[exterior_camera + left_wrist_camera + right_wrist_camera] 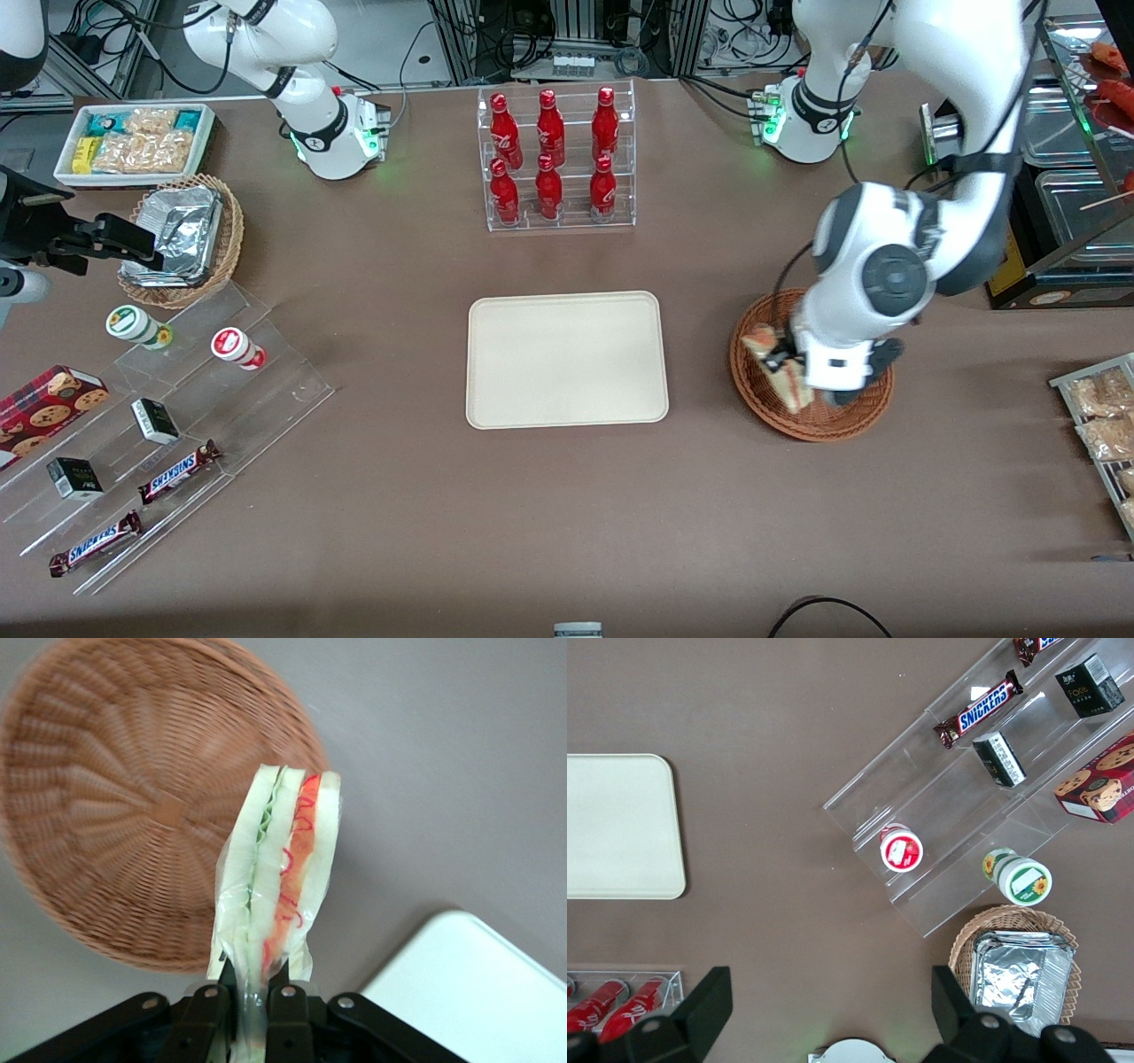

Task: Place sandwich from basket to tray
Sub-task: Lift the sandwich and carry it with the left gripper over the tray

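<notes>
White box of packaged snacks (133,142) is seen at the table's corner toward the parked arm's end, farthest from the front camera. Nearer the camera, a lighter wicker basket (226,248) with crumpled foil trays (177,232) is noted. Clear stepped display (177,425) with two small cups, small boxes and two Snickers bars (177,471) is placed along that same end, with a cookie box (44,406) at the table edge.

Acrylic rack of red bottles (554,159) stands mid-table, farther from the camera than the tray (567,359). The tray is seen flat at the table's centre, nothing on it.

The basket (762,403) is set beside the tray, toward the working arm's end, apart from it. The tool (791,365) is held over the basket, clamped on the sandwich (283,868) by its wrapped end. In the wrist view the sandwich is seen upright, raised above the basket (115,815), with a tray corner (478,983) close by.
</notes>
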